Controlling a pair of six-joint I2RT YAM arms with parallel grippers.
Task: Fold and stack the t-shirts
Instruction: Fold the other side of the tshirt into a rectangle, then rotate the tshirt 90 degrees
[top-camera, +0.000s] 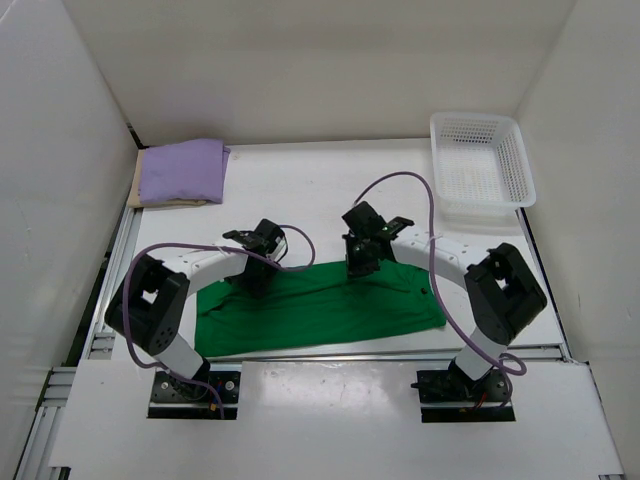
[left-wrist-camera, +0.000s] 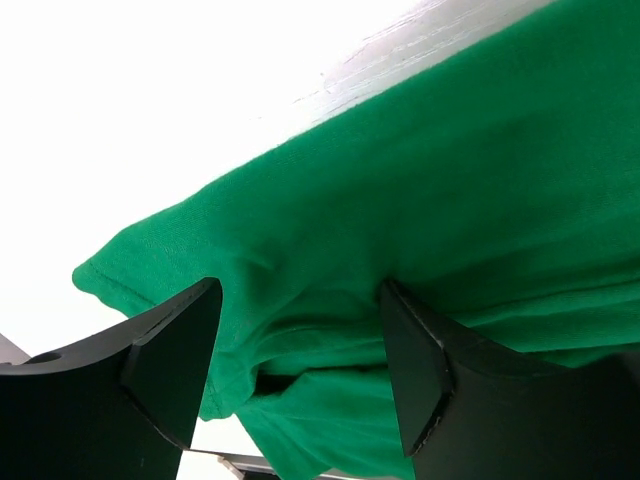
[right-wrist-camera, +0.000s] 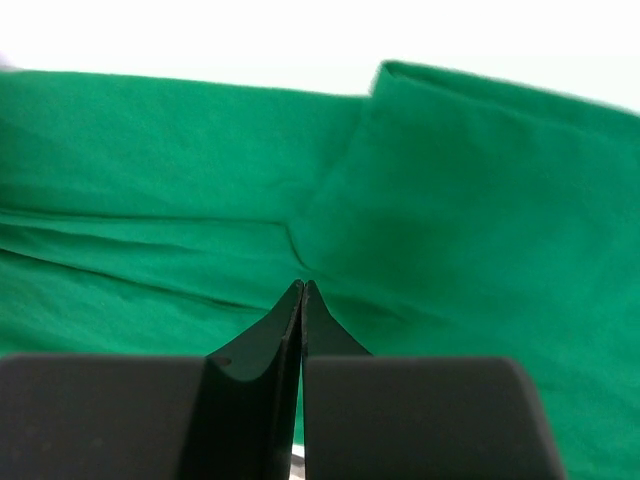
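Though apart from the white basket (top-camera: 480, 165), green t-shirt (top-camera: 330, 305) beneath left claw (left-wrist-camera: 300, 290), spread wide, and right claw (right-wrist-camera: 302, 290), closed tight.

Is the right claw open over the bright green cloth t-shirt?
No: the right wrist view shows the right claw with its black fingers pressed together, tips meeting, over the bright green cloth t-shirt.

White walls (top-camera: 300, 60) boxing in a white table (top-camera: 320, 180)
The plain panels stand on the left, far and right sides, under bright, even light with only soft shadows. A white plastic lattice basket (top-camera: 476, 118) sits in the table's far right corner. Aluminium rails (top-camera: 95, 345) run along the left and near edges, and a white board (top-camera: 330, 420) lies across the front
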